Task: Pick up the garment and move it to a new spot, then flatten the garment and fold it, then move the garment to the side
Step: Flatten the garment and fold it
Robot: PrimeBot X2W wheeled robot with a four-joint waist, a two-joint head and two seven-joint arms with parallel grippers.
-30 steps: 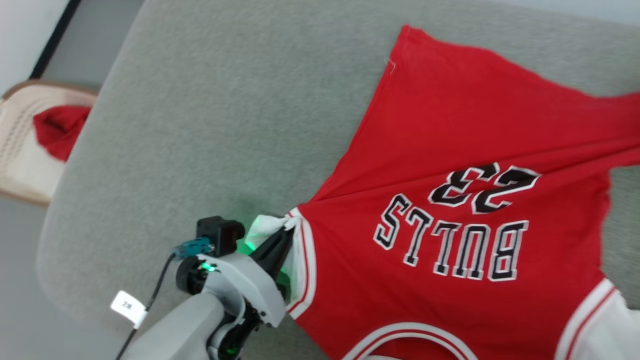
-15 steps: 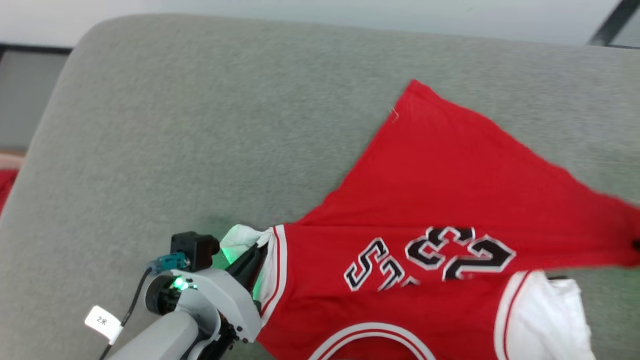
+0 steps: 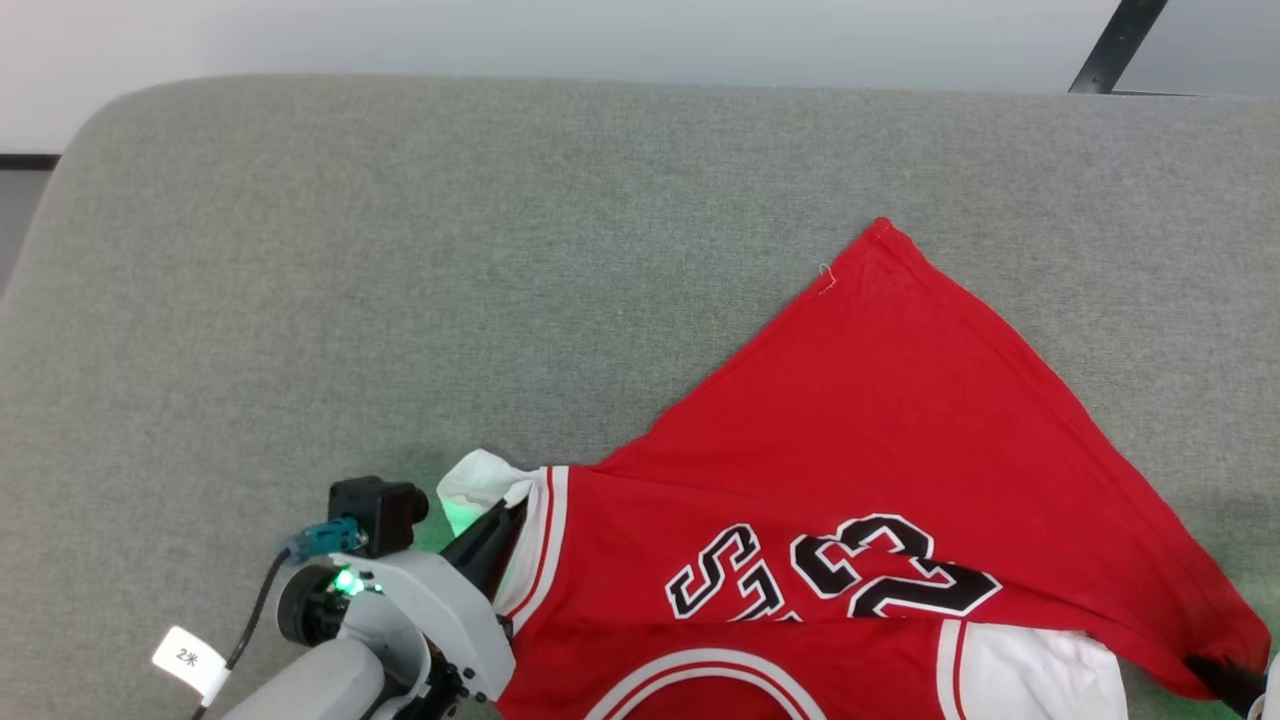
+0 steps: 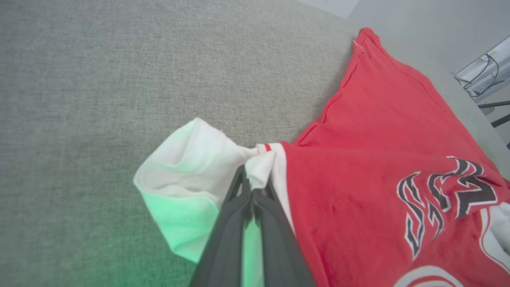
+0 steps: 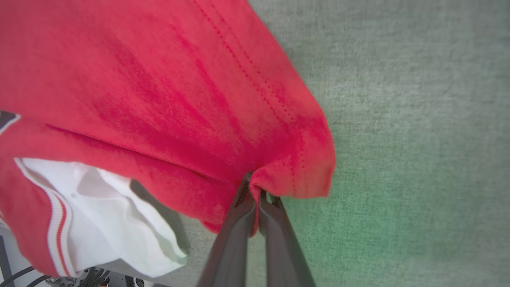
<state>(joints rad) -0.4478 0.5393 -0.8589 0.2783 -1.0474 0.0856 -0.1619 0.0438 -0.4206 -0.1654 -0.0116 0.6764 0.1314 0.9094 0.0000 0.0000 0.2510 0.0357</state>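
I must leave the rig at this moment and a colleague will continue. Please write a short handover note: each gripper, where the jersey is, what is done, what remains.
Grippers: the left gripper is shut on the white sleeve of the red jersey, at its striped trim. The right gripper is shut on a hem corner.
Position: the jersey lies on the grey upholstered surface, number 23 up. The held hem corner is drawn to the near side, over part of the lettering.
Done: the jersey is laid here, it seems; a fold looks begun.
Left: finish flattening and folding, then move it aside.
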